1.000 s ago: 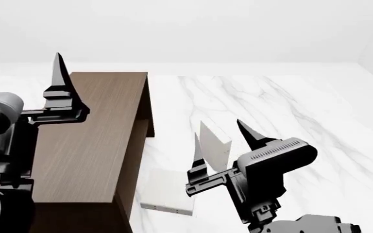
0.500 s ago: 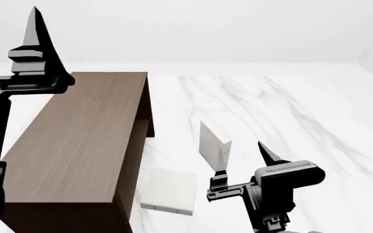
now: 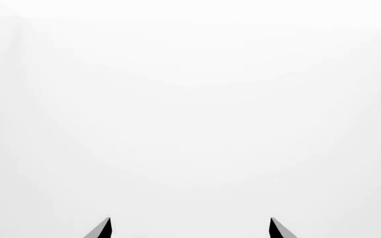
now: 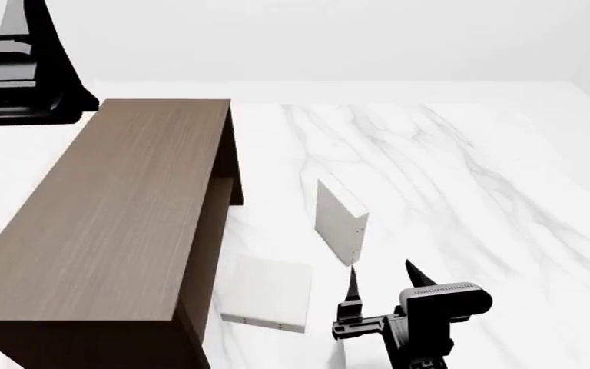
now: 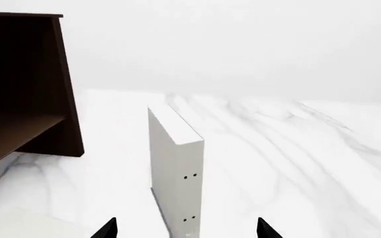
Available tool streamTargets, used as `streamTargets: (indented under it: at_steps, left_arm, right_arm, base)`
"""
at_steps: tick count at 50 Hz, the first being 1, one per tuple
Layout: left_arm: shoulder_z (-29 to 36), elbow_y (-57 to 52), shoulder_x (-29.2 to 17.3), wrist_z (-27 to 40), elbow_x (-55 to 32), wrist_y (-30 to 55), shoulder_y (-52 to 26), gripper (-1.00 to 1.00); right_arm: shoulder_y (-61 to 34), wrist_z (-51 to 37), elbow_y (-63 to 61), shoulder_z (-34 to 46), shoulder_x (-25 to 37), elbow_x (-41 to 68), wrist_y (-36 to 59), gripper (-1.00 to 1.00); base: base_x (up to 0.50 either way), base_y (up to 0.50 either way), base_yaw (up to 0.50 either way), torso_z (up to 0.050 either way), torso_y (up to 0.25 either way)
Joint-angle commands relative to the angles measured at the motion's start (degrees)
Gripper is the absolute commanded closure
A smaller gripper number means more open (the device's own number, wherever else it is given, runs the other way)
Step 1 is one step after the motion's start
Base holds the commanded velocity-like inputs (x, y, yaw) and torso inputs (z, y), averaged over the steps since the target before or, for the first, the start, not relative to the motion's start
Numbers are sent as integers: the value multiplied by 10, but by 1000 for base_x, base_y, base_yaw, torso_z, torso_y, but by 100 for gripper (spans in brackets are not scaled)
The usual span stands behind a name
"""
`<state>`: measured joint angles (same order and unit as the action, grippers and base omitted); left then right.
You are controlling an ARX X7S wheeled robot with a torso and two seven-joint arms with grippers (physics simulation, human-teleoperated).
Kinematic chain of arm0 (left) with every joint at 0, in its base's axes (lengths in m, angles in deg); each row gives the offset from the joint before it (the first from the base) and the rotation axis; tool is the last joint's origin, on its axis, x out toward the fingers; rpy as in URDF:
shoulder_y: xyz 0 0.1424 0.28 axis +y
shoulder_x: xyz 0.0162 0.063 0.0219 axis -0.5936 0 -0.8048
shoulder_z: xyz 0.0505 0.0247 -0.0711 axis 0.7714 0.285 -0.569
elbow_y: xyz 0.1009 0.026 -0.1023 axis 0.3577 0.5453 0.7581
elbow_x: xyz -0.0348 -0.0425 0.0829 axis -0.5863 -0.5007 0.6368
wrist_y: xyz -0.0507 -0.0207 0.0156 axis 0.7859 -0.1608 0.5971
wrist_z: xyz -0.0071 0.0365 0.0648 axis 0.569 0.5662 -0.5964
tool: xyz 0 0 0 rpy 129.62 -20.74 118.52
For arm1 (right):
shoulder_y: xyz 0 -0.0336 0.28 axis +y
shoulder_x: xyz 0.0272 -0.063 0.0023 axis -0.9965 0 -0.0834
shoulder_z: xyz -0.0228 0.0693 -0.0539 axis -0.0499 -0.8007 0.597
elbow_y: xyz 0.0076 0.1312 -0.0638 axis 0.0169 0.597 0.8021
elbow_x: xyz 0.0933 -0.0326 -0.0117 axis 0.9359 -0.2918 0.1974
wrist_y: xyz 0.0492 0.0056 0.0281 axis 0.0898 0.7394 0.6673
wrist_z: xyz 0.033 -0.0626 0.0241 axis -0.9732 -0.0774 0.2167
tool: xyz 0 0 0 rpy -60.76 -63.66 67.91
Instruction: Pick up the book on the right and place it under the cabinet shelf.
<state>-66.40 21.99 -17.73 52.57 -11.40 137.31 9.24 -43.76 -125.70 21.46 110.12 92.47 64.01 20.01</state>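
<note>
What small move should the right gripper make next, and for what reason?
Probably a short advance straight forward. The right gripper is open and empty, just short of the upright book, whose spine sits between the two fingertips in the right wrist view. Moving forward would bring the jaws around the spine before closing.

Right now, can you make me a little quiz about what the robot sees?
1. True or false: the book to the right of the cabinet shelf stands upright on its edge.
2. The flat book lies: A) on top of the cabinet, B) on the marble floor beside it, C) in a gripper.
3. Fill in: the right gripper is open and holds ____.

Key: 1 true; 2 B; 3 nothing.
</note>
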Motion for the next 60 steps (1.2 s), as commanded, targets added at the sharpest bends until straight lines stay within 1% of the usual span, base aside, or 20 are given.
streamTargets:
  at_steps: [1,7,24,34,50,56,60]
  left_arm:
    - [-6,-4,-7,18,-26,10,-18,-100]
    - [-3,-3,-8,22,-30,12,-22,-100]
    - [-6,-6,-17,34,-51,14,-34,-100]
    - [-4,-7,-19,31,-46,9,-28,-100]
    - [-2,-8,-23,34,-49,5,-27,-100]
    - [-2,-12,-24,36,-52,4,-27,-100]
    - [-2,-13,-25,34,-51,1,-25,-100]
  right_arm:
    - [31,26,41,-7,-17,13,-26,-100]
    - [42,40,60,-11,-26,22,-33,-100]
    - [38,47,50,-18,-26,17,-29,-100]
    - [5,34,18,-20,-18,-3,-5,-100]
    - [-36,35,-7,-31,-9,2,26,-100]
    - [-41,52,0,-37,-12,21,27,-100]
    - [-43,85,14,-40,-18,55,32,-100]
  base:
    - [0,0,0,0,0]
    - [0,0,0,0,-77]
    - [0,0,0,0,-155]
    - [0,0,0,0,-119]
    - [0,0,0,0,-117]
    - [0,0,0,0,-104]
    - [0,0,0,0,-6]
